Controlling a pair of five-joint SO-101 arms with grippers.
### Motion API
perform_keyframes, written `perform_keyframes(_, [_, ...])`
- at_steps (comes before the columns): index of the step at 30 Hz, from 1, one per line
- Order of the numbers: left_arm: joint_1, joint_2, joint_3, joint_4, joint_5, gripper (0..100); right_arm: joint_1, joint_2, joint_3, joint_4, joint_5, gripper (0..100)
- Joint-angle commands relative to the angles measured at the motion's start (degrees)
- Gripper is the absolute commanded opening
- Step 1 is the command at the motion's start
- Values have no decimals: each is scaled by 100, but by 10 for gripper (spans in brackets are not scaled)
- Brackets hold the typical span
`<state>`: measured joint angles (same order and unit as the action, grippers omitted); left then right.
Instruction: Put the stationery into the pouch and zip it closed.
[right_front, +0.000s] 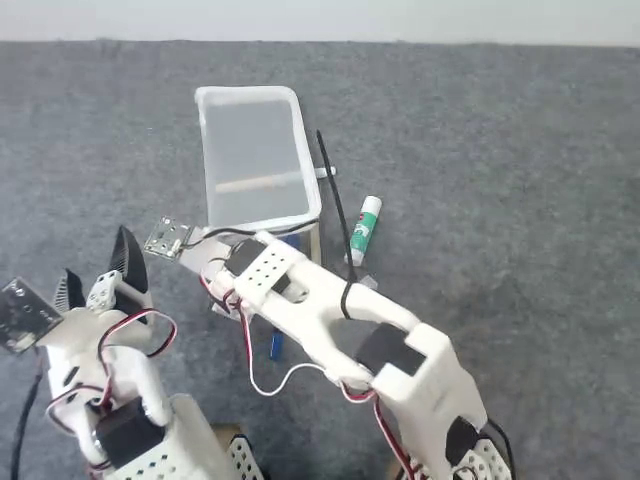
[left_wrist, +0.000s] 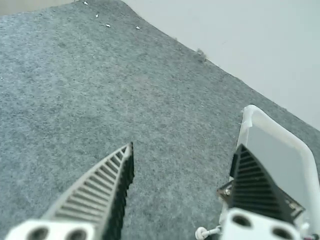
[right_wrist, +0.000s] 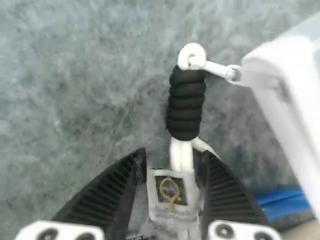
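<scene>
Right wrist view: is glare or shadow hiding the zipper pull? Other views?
Right wrist view: even light, no glare; the zipper pull sits unshadowed ahead of the right gripper. High view: soft light, faint shadows beside the pouch and glue stick. Left wrist view: flat light, no glare on the pouch rim.

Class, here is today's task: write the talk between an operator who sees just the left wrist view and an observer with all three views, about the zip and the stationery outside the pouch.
Operator: I see only part of the pouch. Is anything holding its zip?
Observer: Not yet, the right hand is closing on the tag that hangs from the zip pull.
Operator: What stationery lies outside?
Observer: A glue stick lies on the carpet beside the pouch, not touching it.
</scene>
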<state>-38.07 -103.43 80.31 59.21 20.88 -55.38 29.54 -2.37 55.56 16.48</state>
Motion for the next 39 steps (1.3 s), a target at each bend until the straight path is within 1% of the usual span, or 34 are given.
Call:
perform_keyframes(1, [-44,-105,-75,-132,70,298,48,31,-712,523,105,16])
perform_keyframes(2, [-44,-105,-75,-123,70,298,57,22,-826,673,105,0])
perform_keyframes(3, [-44,-105,-75,-123,70,298,110,4,-897,813,105,19])
perform_keyframes(9, [-44,-105,-66,-123,70,298,330,-31,-1169,1341,105,7])
perform_keyframes(15, [-44,-105,-66,-123,62,298,558,-593,-1178,2053,70,7])
perform_keyframes(18, [-44,-105,-66,-123,62,298,743,-743,-1116,2211,53,7])
perform_keyframes(24, [-44,-105,-66,-123,62,298,769,-919,-615,2237,88,7])
perform_keyframes(33, [-44,-105,-57,-132,62,298,787,-2492,1178,1288,97,7])
perform_keyframes(39, [-44,-105,-57,-123,62,298,927,-3073,1767,1112,105,7])
